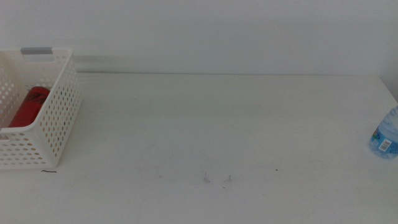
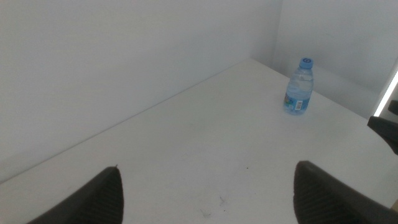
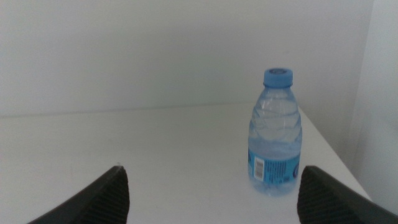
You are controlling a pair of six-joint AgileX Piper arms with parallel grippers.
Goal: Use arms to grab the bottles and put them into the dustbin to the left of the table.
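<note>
White desk (image 1: 217, 137) in the middle view: dustbin (image 1: 59, 118) at its left edge holds the red can (image 1: 28, 106); water bottle (image 1: 387, 134) stands upright far right. Left wrist view: left pincer (image 2: 205, 199) spread, empty. Right wrist view: right pincer (image 3: 211, 199) spread, bottle near ahead.

White perforated plastic dustbin (image 1: 53, 118) at table's (image 1: 217, 137) far left; slim red soda can (image 1: 28, 106) lying inside. Small clear water bottle (image 1: 387, 134) upright at right edge.
</note>
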